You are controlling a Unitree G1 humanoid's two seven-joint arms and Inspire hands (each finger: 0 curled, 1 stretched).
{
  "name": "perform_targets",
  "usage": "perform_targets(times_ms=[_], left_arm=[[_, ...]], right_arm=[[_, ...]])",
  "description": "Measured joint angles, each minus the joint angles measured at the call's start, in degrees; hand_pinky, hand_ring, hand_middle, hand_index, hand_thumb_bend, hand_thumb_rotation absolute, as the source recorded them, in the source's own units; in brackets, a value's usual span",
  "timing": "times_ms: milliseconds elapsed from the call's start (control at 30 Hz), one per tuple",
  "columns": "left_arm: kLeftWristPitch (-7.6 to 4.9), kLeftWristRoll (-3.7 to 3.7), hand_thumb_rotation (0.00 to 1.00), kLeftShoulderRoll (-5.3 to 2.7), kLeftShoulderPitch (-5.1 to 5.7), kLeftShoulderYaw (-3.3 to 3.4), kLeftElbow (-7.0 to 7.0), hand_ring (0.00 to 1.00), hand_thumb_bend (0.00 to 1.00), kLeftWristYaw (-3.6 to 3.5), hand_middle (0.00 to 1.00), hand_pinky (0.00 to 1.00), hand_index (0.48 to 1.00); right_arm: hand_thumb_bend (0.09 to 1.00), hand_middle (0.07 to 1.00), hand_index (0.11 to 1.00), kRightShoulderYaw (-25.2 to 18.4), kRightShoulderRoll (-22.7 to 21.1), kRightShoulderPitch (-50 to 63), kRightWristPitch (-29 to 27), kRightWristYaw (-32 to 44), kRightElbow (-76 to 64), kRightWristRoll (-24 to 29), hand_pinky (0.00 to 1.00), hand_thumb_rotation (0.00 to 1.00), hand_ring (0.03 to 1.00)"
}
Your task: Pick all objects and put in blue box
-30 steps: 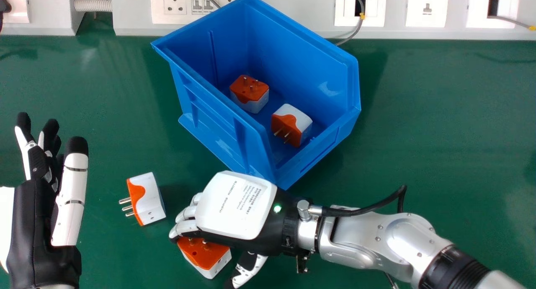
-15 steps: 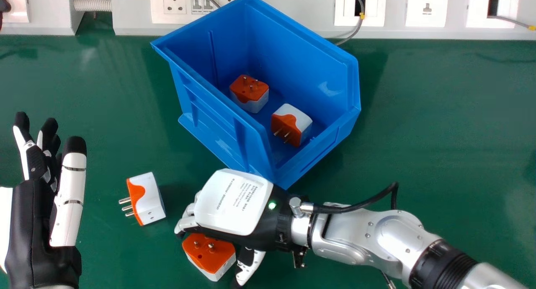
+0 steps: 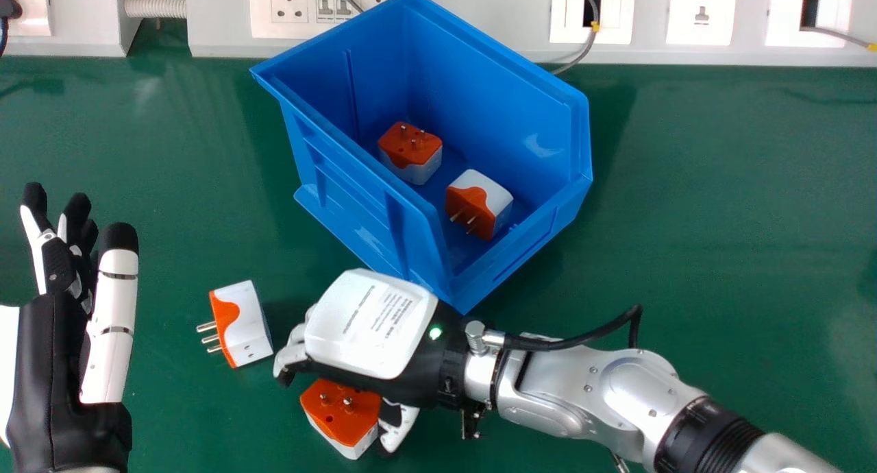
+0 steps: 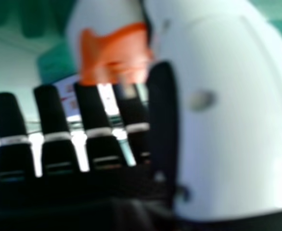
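The head view looks forward and down from the robot's head, far enough back to span the green table (image 3: 685, 185) up to the socket strip (image 3: 507, 7). The right hand view looks from the right hand (image 3: 384, 329), very close, past its thumb (image 4: 227, 120) and fingertips (image 4: 52, 113). Both share that hand and the orange-and-white adapter (image 3: 342, 411) beside it.

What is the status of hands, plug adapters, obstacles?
Right hand open, at near adapter on table. Left hand idle, open, at head view's left. Another adapter close to right fingers.
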Motion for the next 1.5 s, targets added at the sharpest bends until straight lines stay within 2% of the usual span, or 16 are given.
perform_targets(times_ms=[67,200,267,300,367,400,533,767,900,967,1067,1233,1300,1367,1433,1500], left_arm=[[0.35,0.07,0.81,0.03,0.01,0.02,-0.46,1.0,0.46,0.04,1.0,1.0,0.998],[0.55,0.46,0.81,0.05,-0.04,0.08,-1.19,1.0,0.44,0.22,0.99,1.0,0.987],[0.6,0.82,0.81,0.05,-0.06,0.05,-1.47,1.0,0.46,0.24,0.99,1.0,0.985],[0.64,1.18,0.81,0.05,-0.04,0.06,-1.54,1.0,0.47,0.37,0.99,1.0,0.984],[1.23,1.2,0.8,0.05,-0.03,0.08,-1.83,1.0,0.49,0.44,1.0,1.0,0.988],[1.45,1.17,0.8,0.05,-0.04,0.08,-1.83,1.0,0.48,0.41,1.0,1.0,0.994],[1.68,0.25,0.8,0.06,-0.12,0.09,-1.81,1.0,0.43,-0.06,1.0,1.0,0.999],[1.71,0.22,0.81,0.09,-0.12,0.13,-1.8,1.0,0.45,0.01,1.0,1.0,1.0],[1.69,0.52,0.84,0.17,-0.15,0.12,-1.73,1.0,0.41,0.0,1.0,1.0,1.0],[1.67,0.52,0.83,0.22,-0.22,0.16,-1.49,1.0,0.44,-0.02,1.0,1.0,0.997],[1.67,0.56,0.82,0.23,-0.25,0.28,-1.18,1.0,0.45,0.08,1.0,1.0,0.994],[1.67,1.34,0.85,0.32,-0.41,0.27,-1.0,1.0,0.43,0.05,0.99,1.0,0.997],[1.54,1.2,0.83,0.38,-0.63,0.31,-0.73,1.0,0.44,-0.17,0.99,1.0,0.996],[1.42,1.02,0.82,0.42,-0.75,0.42,-0.47,1.0,0.43,-0.42,0.99,1.0,0.993],[1.45,0.25,0.82,0.42,-0.82,0.45,-0.39,1.0,0.43,-0.71,0.99,1.0,0.997],[1.56,-0.08,0.81,0.44,-0.91,0.48,-0.35,1.0,0.41,-0.85,1.0,1.0,0.999]], right_arm=[[0.506,0.469,0.547,-0.1,0.8,0.1,1.0,0.4,0.4,0.7,0.23,0.0,0.366],[0.512,0.503,0.498,-2.0,3.1,-0.6,4.9,12.0,0.4,6.3,0.18,0.0,0.396],[0.507,0.474,0.53,-2.5,3.4,-0.7,5.5,13.8,0.2,7.5,0.18,0.0,0.373],[0.506,0.467,0.539,-2.8,3.3,-0.7,5.6,14.2,0.2,8.2,0.18,0.0,0.366],[0.503,0.46,0.552,-2.9,3.1,-0.6,6.0,14.3,0.1,8.7,0.18,0.0,0.356],[0.508,0.486,0.521,-3.0,3.1,-0.6,6.3,14.8,-0.2,8.8,0.18,0.0,0.376],[0.502,0.466,0.56,-2.9,3.1,-0.5,8.2,16.8,-1.9,8.8,0.19,0.0,0.355],[0.503,0.467,0.548,-3.0,2.3,0.7,8.3,15.8,-2.9,9.0,0.18,0.0,0.36],[0.513,0.505,0.492,-3.3,1.4,1.9,8.6,16.5,-5.1,9.1,0.16,0.0,0.394],[0.514,0.509,0.486,-3.5,0.6,3.1,8.6,16.6,-7.0,9.1,0.16,0.0,0.398],[0.506,0.466,0.533,-4.5,-1.1,5.8,8.6,16.7,-10.4,9.7,0.17,0.0,0.362],[0.503,0.453,0.544,-7.0,-3.7,11.5,9.1,17.7,-19.6,11.2,0.18,0.0,0.362],[0.503,0.454,0.546,-8.2,-4.6,13.6,9.6,18.1,-23.3,11.5,0.19,0.0,0.364],[0.505,0.42,0.528,-9.6,-5.7,16.0,9.6,18.1,-27.2,12.5,0.17,0.0,0.265],[0.505,0.411,0.524,-11.0,-7.3,18.5,9.5,18.2,-31.0,13.1,0.17,0.0,0.241],[0.504,0.415,0.523,-13.0,-9.1,21.2,9.5,18.7,-35.1,13.9,0.18,0.0,0.248]])
